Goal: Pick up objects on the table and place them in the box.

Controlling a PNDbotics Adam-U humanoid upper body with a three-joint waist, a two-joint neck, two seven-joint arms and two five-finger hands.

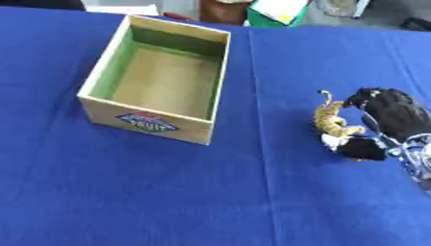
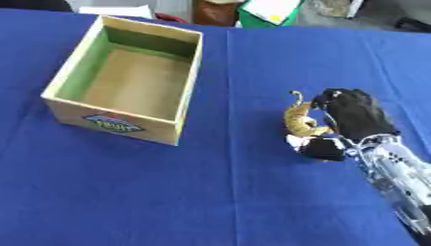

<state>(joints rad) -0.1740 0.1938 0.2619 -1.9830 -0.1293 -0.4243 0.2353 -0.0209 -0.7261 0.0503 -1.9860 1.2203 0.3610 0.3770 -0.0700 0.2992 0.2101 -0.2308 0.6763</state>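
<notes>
Right robot hand curled around striped yellow toy, box well apart.

Likely a lab or demonstration room: flat blue cloth-covered table, open-topped rectangular wooden box with a printed fruit label far left of the black robot right hand, blurred green-and-white clutter well beyond it.

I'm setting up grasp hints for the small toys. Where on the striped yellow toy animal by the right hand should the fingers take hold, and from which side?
Grip the yellow toy animal across its thicker striped body, not the thin curled tail sticking up at its far end. Coming from the right looks best: the right hand is already curled against that side, and the toy's left side faces bare blue cloth toward the wooden box.
</notes>
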